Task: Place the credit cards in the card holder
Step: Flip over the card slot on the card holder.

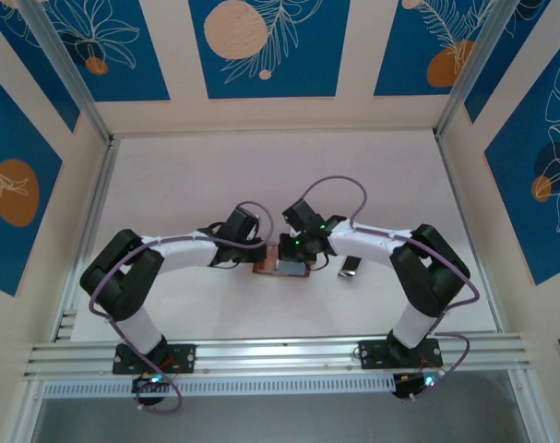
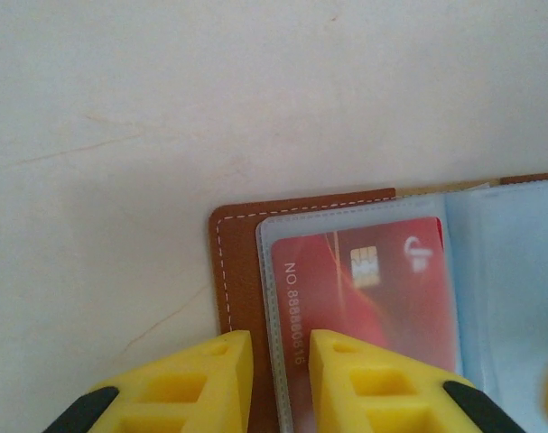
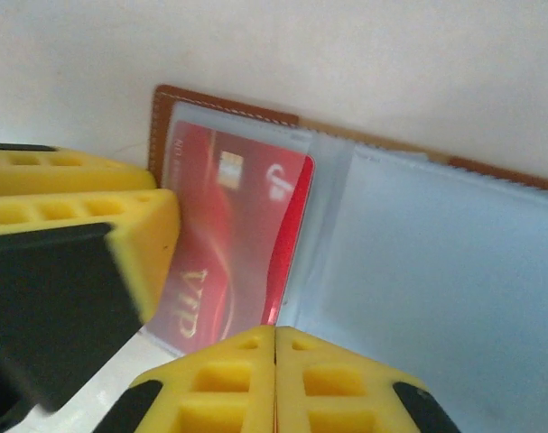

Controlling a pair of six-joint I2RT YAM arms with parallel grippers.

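Arms bent inward over open card holder (image 1: 281,268), mid table (image 1: 215,175). Left gripper (image 2: 278,379) narrowly parted at its edge; right gripper (image 3: 274,379) closed, empty.

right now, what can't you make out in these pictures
- Card holder, top external: small, half hidden by arms.
- Small object beside it: too small to identify.
- Red card, left wrist: lower end hidden behind left end effector.
- Right wrist: holder's right side cut off by frame.

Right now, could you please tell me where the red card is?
The red card sits in a clear pocket of the open card holder, mid-table in the top view; in the left wrist view, the left fingers overlap its near end.
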